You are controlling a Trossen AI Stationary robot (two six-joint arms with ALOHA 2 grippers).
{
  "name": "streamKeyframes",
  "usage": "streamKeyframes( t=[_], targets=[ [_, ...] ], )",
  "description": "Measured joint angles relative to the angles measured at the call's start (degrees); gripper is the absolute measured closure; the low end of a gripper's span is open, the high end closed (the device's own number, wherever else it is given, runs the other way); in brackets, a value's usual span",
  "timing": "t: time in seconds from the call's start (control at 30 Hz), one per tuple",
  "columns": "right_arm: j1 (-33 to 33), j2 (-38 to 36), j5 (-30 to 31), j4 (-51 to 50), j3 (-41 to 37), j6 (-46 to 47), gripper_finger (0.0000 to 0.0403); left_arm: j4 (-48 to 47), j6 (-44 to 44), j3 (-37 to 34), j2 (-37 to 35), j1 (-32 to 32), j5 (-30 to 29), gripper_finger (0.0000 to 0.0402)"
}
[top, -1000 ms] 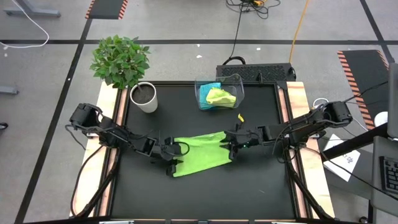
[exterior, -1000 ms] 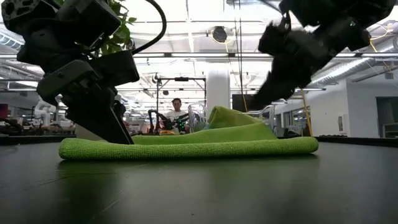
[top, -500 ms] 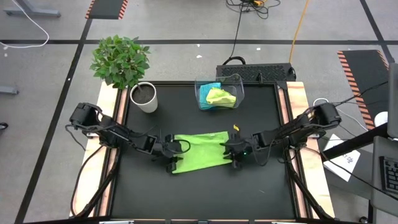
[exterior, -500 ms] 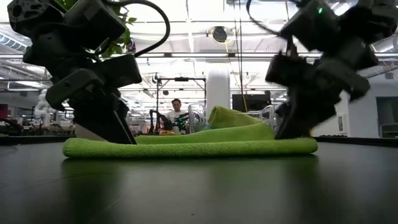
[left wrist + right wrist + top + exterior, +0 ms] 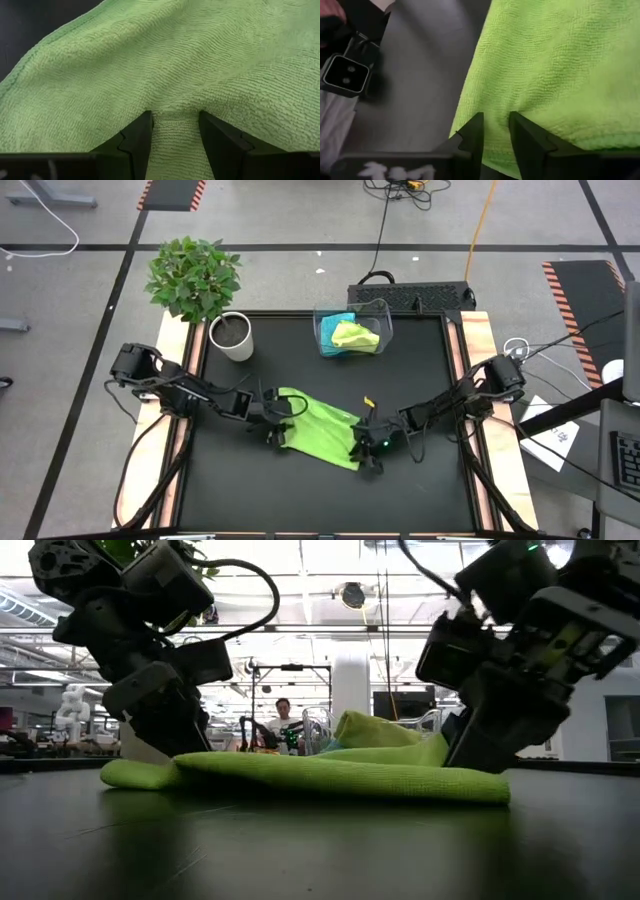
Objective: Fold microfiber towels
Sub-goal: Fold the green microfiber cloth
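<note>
While both arms grip opposite ends of one cloth, the entry reads as follows.

Left tool (image 5: 277, 432): fingers (image 5: 134, 142) pinched on a tuck of the lime-green towel (image 5: 318, 427) at its end nearer the plant; held low, just over the worktop (image 5: 420, 390).

Right tool (image 5: 366, 452): fingers (image 5: 472, 135) narrow, closed over the towel's opposite edge; it has travelled toward the worktop's front edge since a second ago, when it sat level with the left tool.

Lime-green towel: a second ago a level band across the worktop's middle; now slanted, its right-hand end dragged forward, the cloth lying doubled and flat, with a slight hump near the right tool in the low view.

Judgement: the right end is being swung round, likely to square or lay the next fold; the fold is not yet finished.

Clear bin (image 5: 351, 330): at the back of the worktop, well apart from the tools, holding a second lime-green cloth (image 5: 356, 336) and a turquoise cloth (image 5: 337, 321), both unfolded.

Potted plant (image 5: 205, 295): back left corner, untouched.
</note>
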Motion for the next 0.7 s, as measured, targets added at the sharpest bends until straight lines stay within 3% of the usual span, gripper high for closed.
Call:
streamKeyframes(
  t=[0.23, 0.47, 0.7],
  targets=[
    [2.59, -3.64, 2.19, 0.01, -0.21, -2.39, 0.0343, -0.85, 1.97, -0.03, -0.38, 0.64, 1.16, 0.0232],
    [5.98, -13.97, 2.20, -0.62, -0.22, -7.71, 0.0346, -1.14, 2.96, -0.09, -0.42, 0.34, 0.99, 0.0232],
    [6.23, -20.33, 17.11, -8.30, -0.20, -12.63, 0.0349, -1.14, 2.95, -0.10, -0.42, 0.34, 1.15, 0.0232]
  ],
)
